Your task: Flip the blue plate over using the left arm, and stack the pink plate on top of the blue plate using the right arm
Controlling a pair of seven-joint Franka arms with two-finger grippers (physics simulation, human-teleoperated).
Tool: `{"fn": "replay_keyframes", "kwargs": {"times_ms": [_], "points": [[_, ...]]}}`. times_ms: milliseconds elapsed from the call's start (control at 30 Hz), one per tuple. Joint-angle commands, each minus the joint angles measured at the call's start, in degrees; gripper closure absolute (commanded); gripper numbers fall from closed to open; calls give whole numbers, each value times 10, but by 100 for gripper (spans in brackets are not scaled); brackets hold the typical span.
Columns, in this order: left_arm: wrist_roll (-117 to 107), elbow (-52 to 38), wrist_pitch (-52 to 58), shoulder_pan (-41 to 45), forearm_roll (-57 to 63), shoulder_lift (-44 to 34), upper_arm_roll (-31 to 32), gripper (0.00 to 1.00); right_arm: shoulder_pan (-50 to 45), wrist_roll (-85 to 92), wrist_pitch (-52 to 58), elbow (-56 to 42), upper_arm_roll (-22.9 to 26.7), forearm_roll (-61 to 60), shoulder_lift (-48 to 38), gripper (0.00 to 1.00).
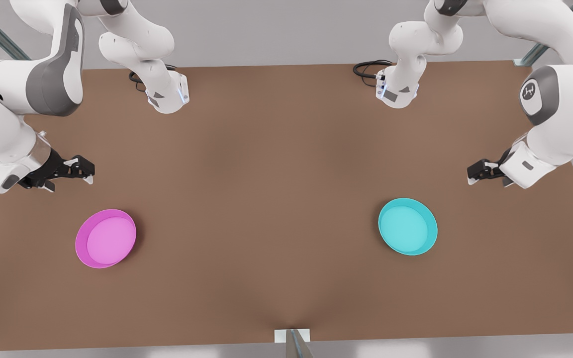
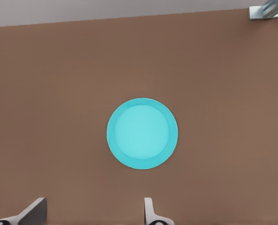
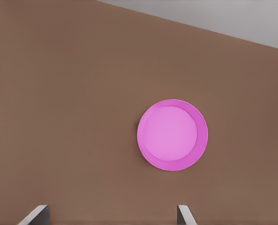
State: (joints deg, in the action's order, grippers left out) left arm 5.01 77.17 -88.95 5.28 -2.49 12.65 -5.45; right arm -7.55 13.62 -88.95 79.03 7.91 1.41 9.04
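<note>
Front cam: high over the table (image 1: 276, 199), facing down, whole top seen. L wrist cam shares the blue plate (image 2: 142, 133); R wrist cam the pink plate (image 3: 172, 134).

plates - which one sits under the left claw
The blue plate, at the front view's right, lies rim-up near the open left claw. The pink plate lies by the open right claw.

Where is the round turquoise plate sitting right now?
The round turquoise plate lies rim-up on the brown table, toward the front view's right, just below the left gripper and far from the magenta plate.
</note>
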Motion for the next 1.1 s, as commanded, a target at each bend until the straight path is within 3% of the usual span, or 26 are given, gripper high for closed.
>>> {"fn": "replay_keyframes", "kwargs": {"times_ms": [0,167,233,300,433,667,833,933,1067], "points": [[-2,-1,-1,0,-1,0,0,0,0,0,0,1,0,0,0,0],[-12,-24,-27,-1,-29,45,2,0,1,-1,1,1,1,0,0,0],[-4,4,-64,-4,-35,63,17,1,2,-4,-1,9,1,0,-2,0],[38,83,-148,-11,-123,88,14,1,8,-3,-7,39,1,-1,-17,0],[80,155,-204,-28,-203,127,-1,0,8,-3,-9,52,1,-2,-24,0],[186,156,-284,-81,-261,238,-4,1,8,-3,-18,62,1,-2,-24,0],[210,156,-286,-84,-277,275,-6,29,7,-3,-26,83,1,-2,-28,0],[211,156,-285,-84,-272,283,-17,31,7,-43,-25,85,1,0,-35,0],[212,156,-291,-84,-271,291,-17,45,17,-52,2,89,-3,0,-32,0]]}}
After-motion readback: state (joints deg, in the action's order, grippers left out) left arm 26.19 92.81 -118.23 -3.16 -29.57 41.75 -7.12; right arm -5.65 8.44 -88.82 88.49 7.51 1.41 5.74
